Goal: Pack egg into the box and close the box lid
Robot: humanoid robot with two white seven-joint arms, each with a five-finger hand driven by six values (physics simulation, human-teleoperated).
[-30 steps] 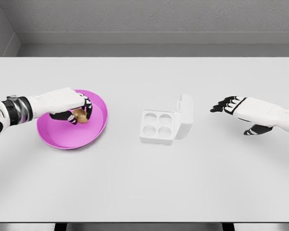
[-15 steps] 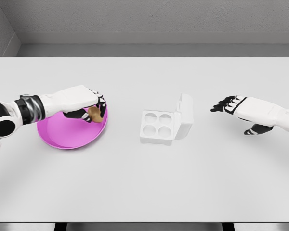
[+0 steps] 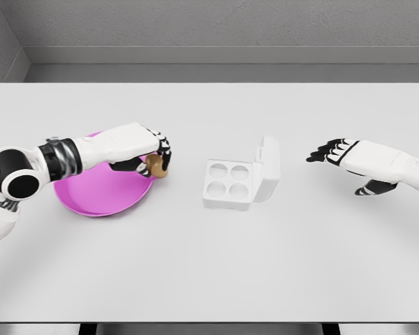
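Observation:
A brown egg (image 3: 156, 165) is held in the curled fingers of my left hand (image 3: 153, 157), just past the right rim of the pink plate (image 3: 101, 195). The white egg box (image 3: 229, 183) lies to the right of it with four empty round wells and its lid (image 3: 268, 167) standing open on the right side. My right hand (image 3: 332, 153) hovers open to the right of the box, fingers spread and pointing left, holding nothing.
The white table (image 3: 209, 265) stops short of a grey wall at the back. Its front edge runs along the bottom of the view.
My left hand has carried the egg up and to the right, from over the middle of the plate to beyond its right rim. The right hand has stayed in place.

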